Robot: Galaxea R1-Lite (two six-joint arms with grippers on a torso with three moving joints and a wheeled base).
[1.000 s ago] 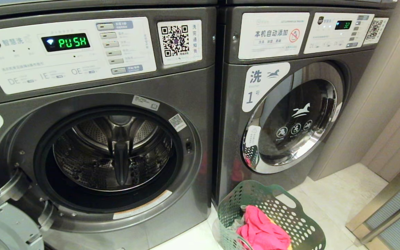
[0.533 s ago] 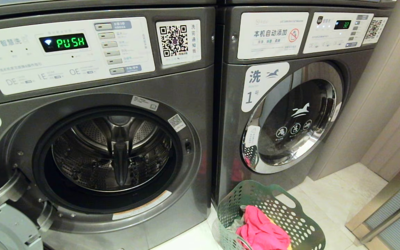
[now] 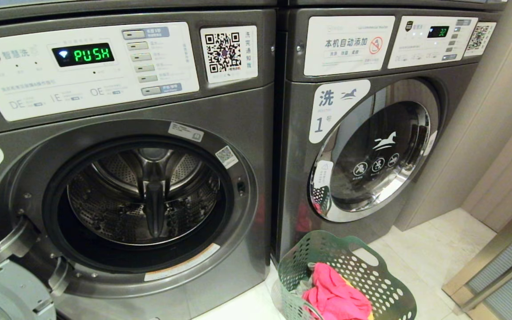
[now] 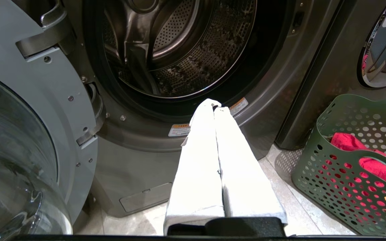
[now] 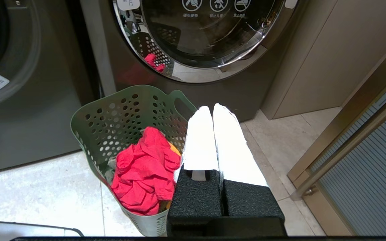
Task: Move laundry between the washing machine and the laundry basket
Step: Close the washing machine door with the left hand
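Observation:
The left washing machine (image 3: 238, 111) stands with its door (image 4: 22, 134) swung open and its steel drum (image 3: 142, 195) bare inside. A green perforated laundry basket (image 3: 385, 298) sits on the floor in front of the right machine, holding crumpled pink-red laundry (image 3: 336, 298). The same laundry (image 5: 142, 170) and basket (image 5: 112, 113) show in the right wrist view. Neither arm appears in the head view. My left gripper (image 4: 214, 105) is shut and empty, low before the open drum. My right gripper (image 5: 212, 109) is shut and empty, beside the basket's rim.
The right washing machine (image 3: 296, 146) has its chrome-ringed door (image 3: 374, 151) closed. Beige wall panels (image 3: 496, 133) and a metal-framed door (image 3: 500, 271) stand at the right. Pale floor tiles (image 3: 425, 249) run between the basket and the wall.

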